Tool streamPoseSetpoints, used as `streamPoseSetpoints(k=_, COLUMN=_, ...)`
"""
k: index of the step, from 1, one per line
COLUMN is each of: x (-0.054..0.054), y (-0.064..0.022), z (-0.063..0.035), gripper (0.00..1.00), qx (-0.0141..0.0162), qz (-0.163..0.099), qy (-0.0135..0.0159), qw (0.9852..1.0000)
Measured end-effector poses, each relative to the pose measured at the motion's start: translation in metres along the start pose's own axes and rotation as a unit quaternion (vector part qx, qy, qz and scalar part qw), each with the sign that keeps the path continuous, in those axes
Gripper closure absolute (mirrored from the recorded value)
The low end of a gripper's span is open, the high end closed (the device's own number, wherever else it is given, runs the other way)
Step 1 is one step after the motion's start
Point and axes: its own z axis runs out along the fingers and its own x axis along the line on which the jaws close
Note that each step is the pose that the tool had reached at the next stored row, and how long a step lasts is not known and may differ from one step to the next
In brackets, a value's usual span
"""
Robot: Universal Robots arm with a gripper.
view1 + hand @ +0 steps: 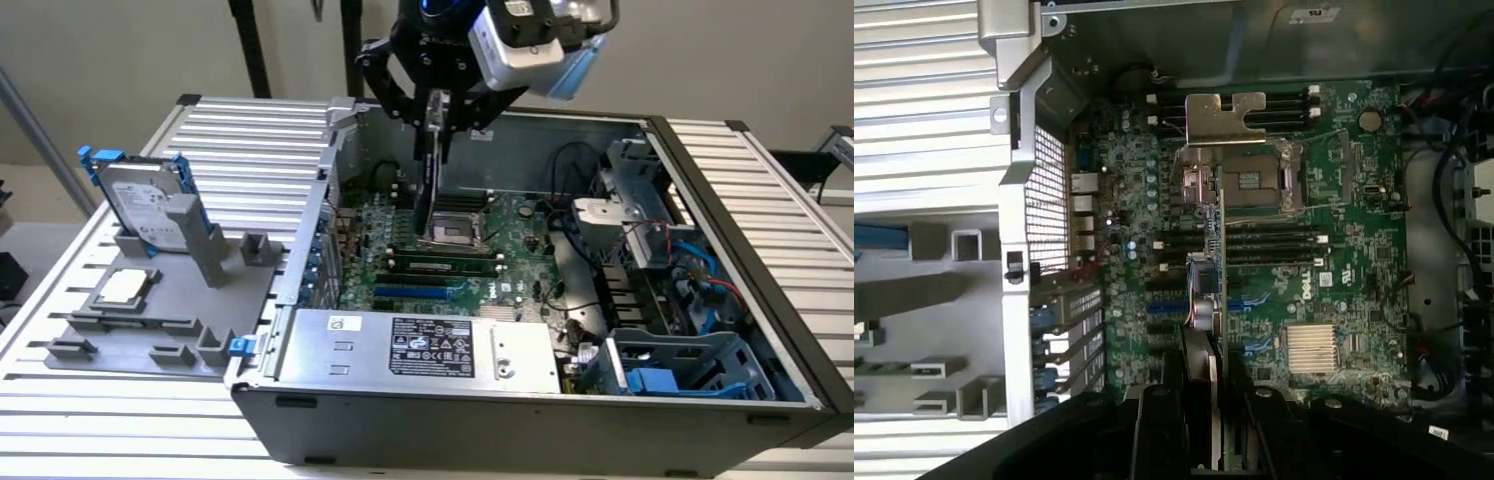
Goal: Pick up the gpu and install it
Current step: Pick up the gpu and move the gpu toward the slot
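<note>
Now, in the exterior view the pincer (445,122) is closed on the upper edge of the gpu (427,190). The card hangs upright below it, over the motherboard (514,225) inside the open computer case (534,420). In the wrist view the gpu (1220,250) runs edge-on straight out from between the pincer's jaws, with its silver bracket (1226,115) at the far end.

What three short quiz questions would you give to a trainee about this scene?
1. True or false: the gpu is already seated in a slot.
2. The gripper holds: A a screwdriver; B the gpu; C nothing.
3. Fill in: the hard drive stands on the grey fixture at the exterior view's ____.
Key: 1 false; 2 B; 3 left.
</note>
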Motion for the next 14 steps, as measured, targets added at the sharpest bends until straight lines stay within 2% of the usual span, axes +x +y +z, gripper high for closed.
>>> streamPoseSetpoints(k=6, x=-0.021, y=0.0019, z=0.0097, gripper=0.72, qx=0.0005, qz=0.000, qy=-0.0005, qw=1.0000)
streamPoseSetpoints(k=9, x=-0.033, y=0.0025, z=0.0134, gripper=0.72, qx=0.0004, qz=0.000, qy=-0.0017, qw=1.0000)
streamPoseSetpoints(k=11, x=-0.039, y=0.0028, z=0.0150, gripper=0.72, qx=0.0003, qz=0.000, qy=-0.0038, qw=1.0000)
streamPoseSetpoints(k=14, x=-0.045, y=0.0031, z=0.0161, gripper=0.72, qx=-0.0001, qz=-0.001, qy=-0.0110, qw=0.9999)
